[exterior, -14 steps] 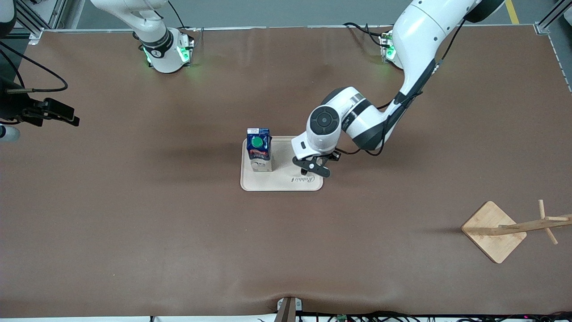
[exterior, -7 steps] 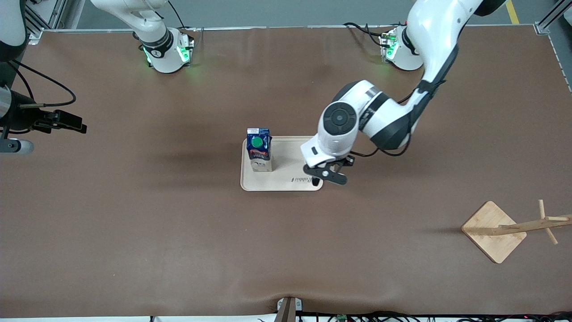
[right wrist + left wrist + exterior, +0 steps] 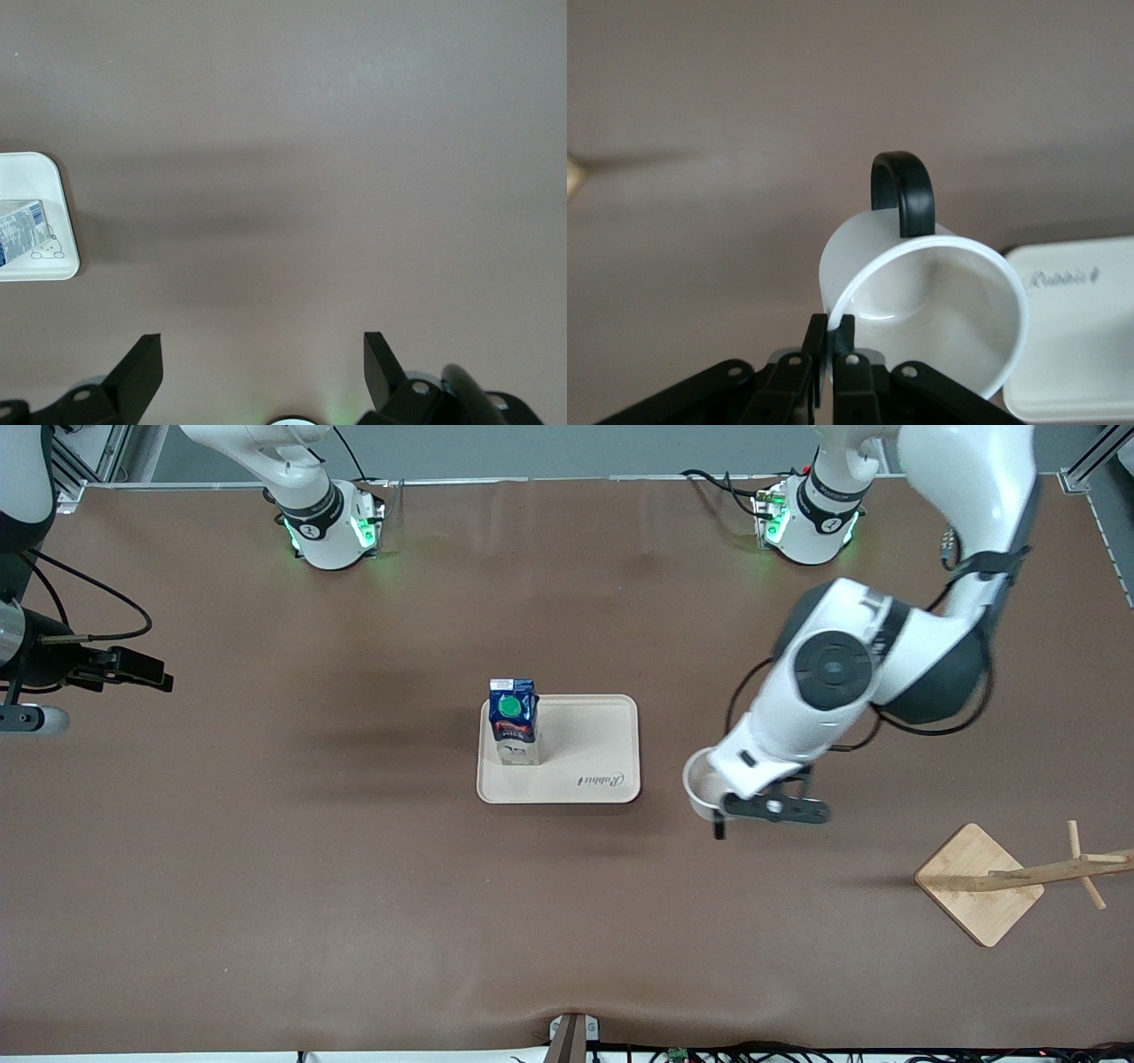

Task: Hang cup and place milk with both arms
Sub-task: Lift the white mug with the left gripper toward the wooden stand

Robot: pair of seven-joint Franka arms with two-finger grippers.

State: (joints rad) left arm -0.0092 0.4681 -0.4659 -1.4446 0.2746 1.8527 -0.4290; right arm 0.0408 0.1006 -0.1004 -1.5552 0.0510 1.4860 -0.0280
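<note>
I see a brown tabletop (image 3: 266,886) with a slight wrinkle at its edge nearest the front camera; a grey floor strip and metal framing run along the edge where the two green-lit bases stand. A pale tray (image 3: 585,748) lies near the middle of the tabletop; the milk (image 3: 514,722) stands upright in the tray's corner toward the right arm's end, green cap up, and the rest of the tray is bare apart from a small printed word. In the right wrist view I catch the tray's corner (image 3: 40,257) with the milk (image 3: 19,232) on it.

My left claw (image 3: 831,359) hangs over bare tabletop between the tray and the wooden rack (image 3: 1010,875); it is closed on the cup (image 3: 921,310), its two fingers pinching the white rim, one inside and one outside; the cup hangs tilted, mouth toward the wrist camera, black handle on the side away from the fingers, and I see nothing inside it. In the front view the cup (image 3: 702,784) shows only in part beside the wrist.

The rack stands at the left arm's end, a diamond-set base with a pegged post.

My right claw (image 3: 257,372) waits over bare tabletop at the right arm's end, fingers spread wide and holding nothing.
</note>
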